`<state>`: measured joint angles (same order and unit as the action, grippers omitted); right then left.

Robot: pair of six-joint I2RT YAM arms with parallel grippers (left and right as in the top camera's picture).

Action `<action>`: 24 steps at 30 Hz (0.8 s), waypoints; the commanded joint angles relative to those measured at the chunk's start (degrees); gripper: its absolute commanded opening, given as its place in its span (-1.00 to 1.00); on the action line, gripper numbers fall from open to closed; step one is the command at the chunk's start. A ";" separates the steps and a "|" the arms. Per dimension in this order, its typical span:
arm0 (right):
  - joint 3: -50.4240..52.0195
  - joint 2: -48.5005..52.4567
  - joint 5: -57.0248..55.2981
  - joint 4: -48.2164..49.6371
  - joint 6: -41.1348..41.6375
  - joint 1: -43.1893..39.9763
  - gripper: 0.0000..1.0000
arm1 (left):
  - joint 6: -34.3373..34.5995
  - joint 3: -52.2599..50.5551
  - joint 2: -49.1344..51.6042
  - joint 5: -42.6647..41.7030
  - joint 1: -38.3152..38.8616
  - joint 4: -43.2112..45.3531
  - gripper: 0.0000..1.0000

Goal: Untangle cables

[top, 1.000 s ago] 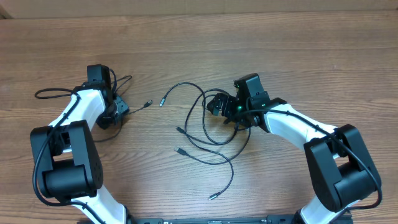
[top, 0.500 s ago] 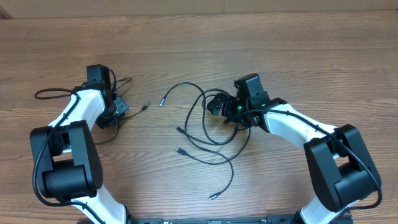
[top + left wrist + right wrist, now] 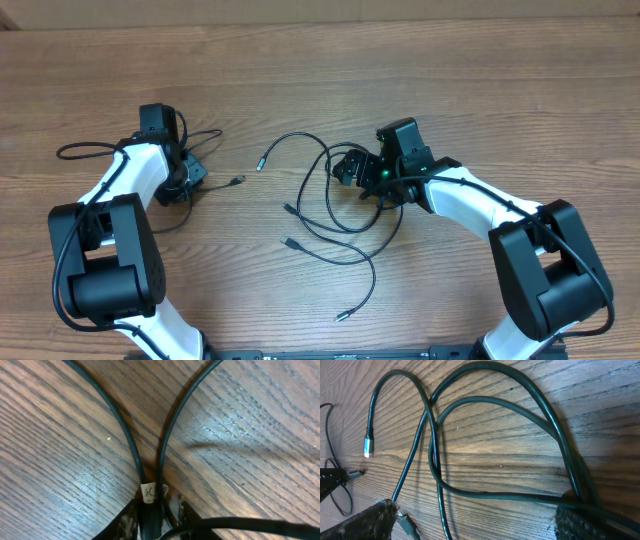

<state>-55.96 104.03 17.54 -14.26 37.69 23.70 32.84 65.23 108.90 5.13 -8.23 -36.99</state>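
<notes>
Black cables point(image 3: 434, 445) sprawl in a loose tangle on the wooden table point(image 3: 480, 80), their loops running between the wide-spread, empty fingers of the right gripper point(image 3: 347, 168). Well apart from that gripper, the left gripper point(image 3: 190, 178) is closing around a separate cable point(image 3: 125, 435).

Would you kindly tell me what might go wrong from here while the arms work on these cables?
The left hand seems to be closing around two strands of the left cable; pulling may tighten its loop instead of freeing it. The open right hand straddles several crossing strands of the central tangle; closing there could catch more than one and drag the whole bundle. The silvery plug lies loose and might snag on a loop.
</notes>
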 commanded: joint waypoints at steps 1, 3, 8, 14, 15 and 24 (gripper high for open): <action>1.16 1.42 -2.01 -0.39 0.04 -0.15 1.00 | 0.33 -4.04 5.09 -4.07 0.42 -1.07 -0.49; 1.16 1.44 -2.01 -0.39 0.04 -0.15 1.00 | 0.35 -4.04 5.09 -4.00 0.42 -1.01 -0.51; 1.16 1.42 -2.01 -0.39 0.04 -0.15 0.99 | 0.35 -4.04 5.09 -3.48 0.39 -0.35 -0.59; 1.16 1.44 -2.01 -0.39 0.04 -0.15 1.00 | 0.33 -4.02 5.09 -3.23 0.39 -0.48 -0.92; 1.16 1.44 -2.01 -0.39 0.02 -0.15 1.00 | 0.33 -3.96 5.07 -3.23 0.37 -0.68 -0.91; 1.16 1.42 -2.01 -0.39 0.04 -0.15 1.00 | -2.23 -0.15 1.18 -2.29 0.31 -4.92 -0.91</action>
<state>-55.96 104.03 17.54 -14.24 37.71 23.70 32.38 67.02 108.71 5.80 -8.27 -40.25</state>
